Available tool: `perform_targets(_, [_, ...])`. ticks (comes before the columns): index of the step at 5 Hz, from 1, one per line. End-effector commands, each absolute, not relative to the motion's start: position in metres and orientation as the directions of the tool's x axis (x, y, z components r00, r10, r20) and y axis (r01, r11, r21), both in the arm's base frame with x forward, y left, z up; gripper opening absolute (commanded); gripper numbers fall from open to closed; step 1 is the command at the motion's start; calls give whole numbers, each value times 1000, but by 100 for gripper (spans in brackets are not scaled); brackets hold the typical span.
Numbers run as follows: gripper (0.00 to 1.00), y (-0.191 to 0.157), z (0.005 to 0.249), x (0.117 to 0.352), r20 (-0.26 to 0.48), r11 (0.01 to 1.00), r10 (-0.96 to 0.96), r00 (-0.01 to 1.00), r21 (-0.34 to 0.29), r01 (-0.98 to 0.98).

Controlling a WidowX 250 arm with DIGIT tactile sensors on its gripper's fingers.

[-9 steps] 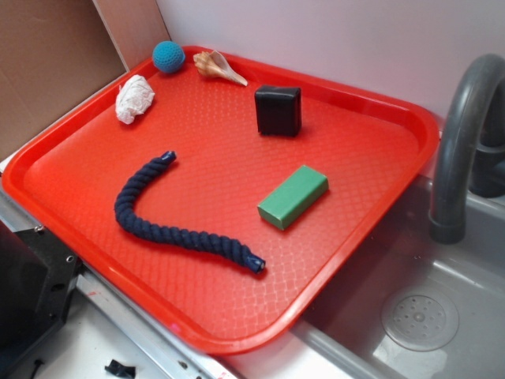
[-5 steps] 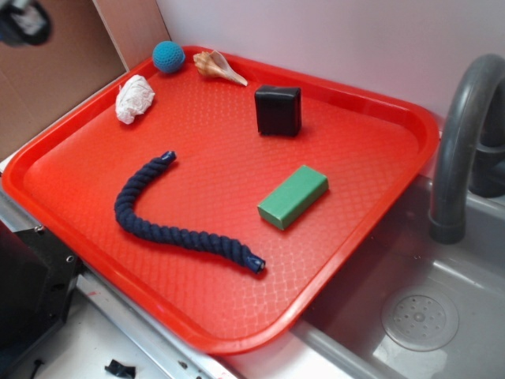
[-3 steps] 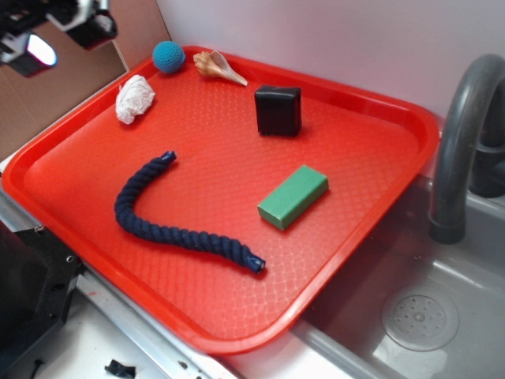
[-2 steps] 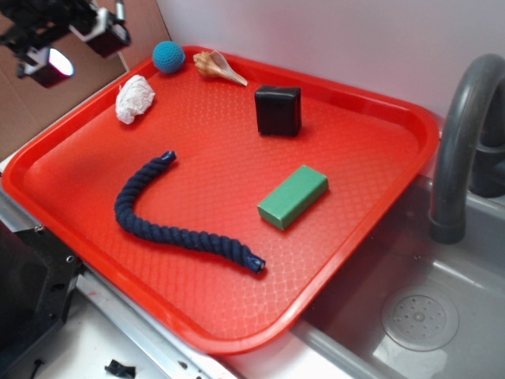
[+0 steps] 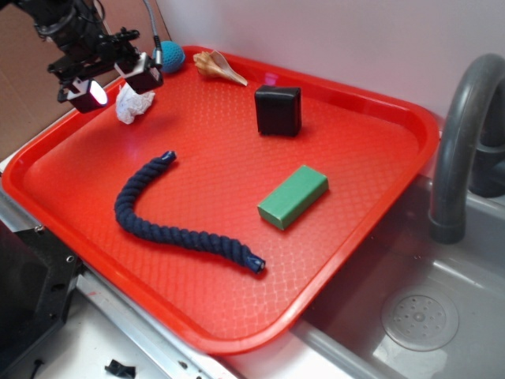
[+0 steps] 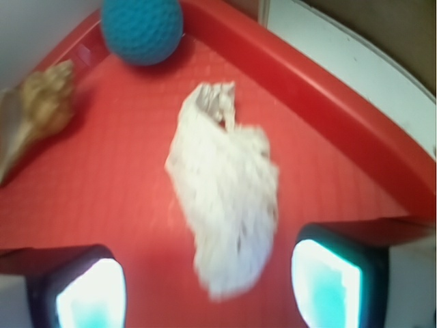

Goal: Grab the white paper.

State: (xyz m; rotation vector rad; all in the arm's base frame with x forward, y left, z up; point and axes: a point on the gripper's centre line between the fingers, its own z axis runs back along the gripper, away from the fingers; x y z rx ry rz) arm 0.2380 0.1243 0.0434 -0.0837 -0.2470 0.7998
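Since the earlier exterior frames the gripper (image 5: 115, 81) has been brought in from the upper left corner and lowered over the far left corner of the tray (image 5: 359, 237); nothing on the tray has been shifted. The jaws are spread wide, with nothing held between them. In the wrist view the two pads (image 6: 92, 294) are seen at the bottom corners (their faces glowing teal-white), and the paper (image 6: 225, 219) lies in the gap between them and just ahead, untouched by either. It is a crumpled white wad, oblong, lying flat on the tray floor. In the exterior view the paper (image 5: 132, 105) is partly covered by the right finger, only its lower half showing beneath it.

Beyond the paper, further ahead of the gripper, the ball (image 6: 142, 27) — teal, knitted in texture — is set against the tray's corner rim. The shell (image 6: 31, 113) lies ahead and to the gripper's left, apart from both ball and paper.

Well away from the gripper, toward the middle of the tray, a black box (image 5: 277, 110) stands upright, a green block (image 5: 293, 196) lies flat, and a dark blue rope (image 5: 173, 220) is curved across the near side. Past the tray's right edge a grey faucet (image 5: 458, 134) rises over a sink (image 5: 418, 316).
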Motion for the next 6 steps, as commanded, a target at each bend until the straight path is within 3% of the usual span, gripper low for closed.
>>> perform_targets(1, [100, 150, 38, 244, 225, 678, 730, 645, -117, -726])
perform_targets(2, [0, 143, 35, 243, 255, 675, 727, 638, -96, -731])
perform_targets(3, [0, 140, 34, 242, 267, 686, 712, 649, -71, -724])
perform_targets(4, [0, 140, 42, 241, 215, 701, 701, 680, -31, -713])
perform_targets(5, [0, 116, 67, 241, 129, 835, 544, 829, 6, -550])
perform_targets(6, [0, 73, 114, 237, 19, 942, 333, 943, -62, -331])
